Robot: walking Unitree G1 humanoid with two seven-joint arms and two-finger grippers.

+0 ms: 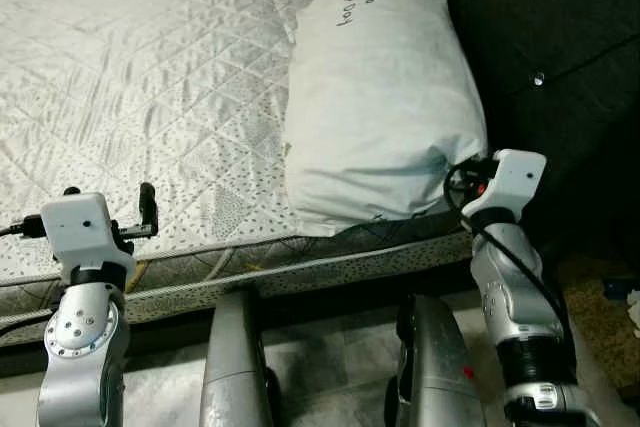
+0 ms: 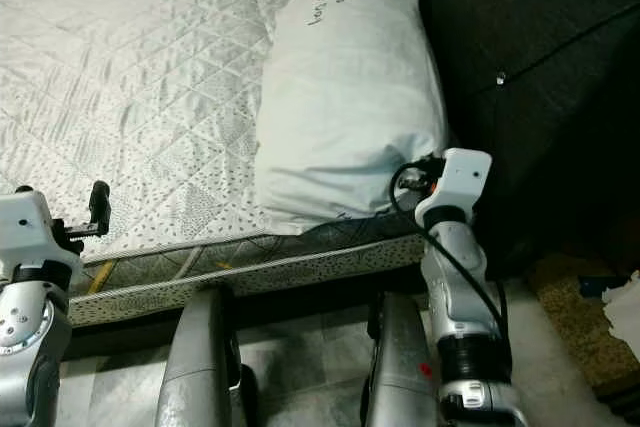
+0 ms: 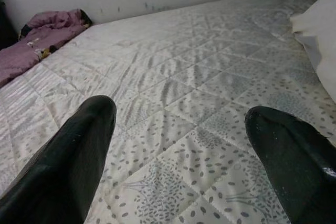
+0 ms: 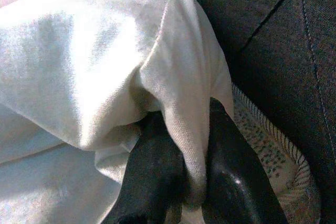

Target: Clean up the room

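Pillow: the white pillow (image 1: 385, 97) lies at the bed's 3 o'clock side, against the dark headboard (image 1: 560, 57), its near corner overhanging the mattress (image 1: 150, 77) edge.
Right end effector: right end effector (image 4: 181, 166) pinches that corner's fabric between its fingers, likely to reposition the pillow.
Left end effector: left end effector (image 3: 181, 156) hovers spread wide over the quilting at 8 o'clock, empty.
Hard to tell: handwriting on the pillowcase is illegible; a purple bundle (image 3: 39, 38) at the far side is unidentifiable.
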